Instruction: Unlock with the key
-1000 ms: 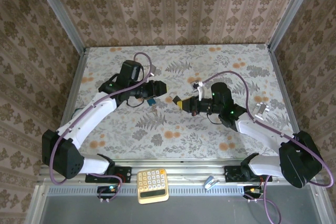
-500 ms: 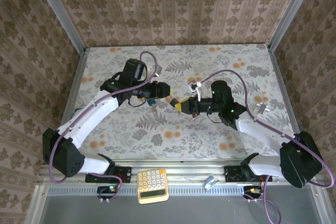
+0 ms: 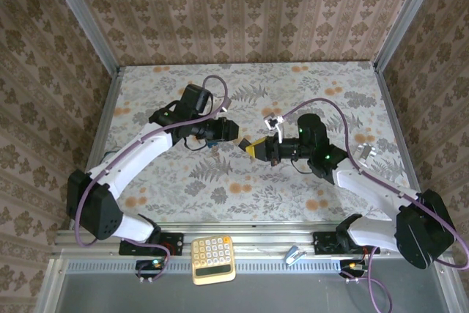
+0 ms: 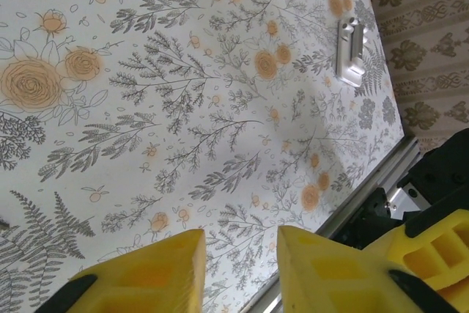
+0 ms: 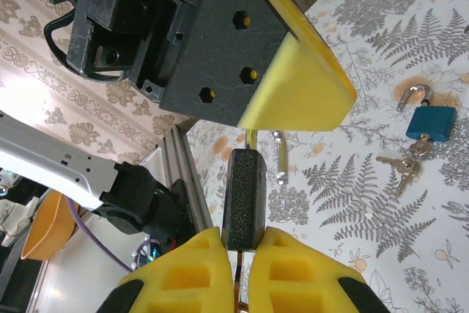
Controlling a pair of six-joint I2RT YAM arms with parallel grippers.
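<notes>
The right pincer (image 5: 242, 234) pinches the key (image 5: 244, 196) by its black head, and the spread left pincer (image 4: 240, 238) hangs just ahead of it. A blue padlock (image 5: 430, 119) lies on the counter (image 5: 352, 203) beside other keys (image 5: 405, 160).

Floral-patterned table (image 3: 242, 188) enclosed by damask-wallpapered walls (image 3: 242, 12), aluminium rail (image 3: 256, 254) along near edge

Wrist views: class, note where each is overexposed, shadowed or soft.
Right wrist view: the key in the right tool is sharp, the lower-left background washes out. Left wrist view: a soft shadow crosses the table; the fingers of the left tool look slightly soft.
</notes>
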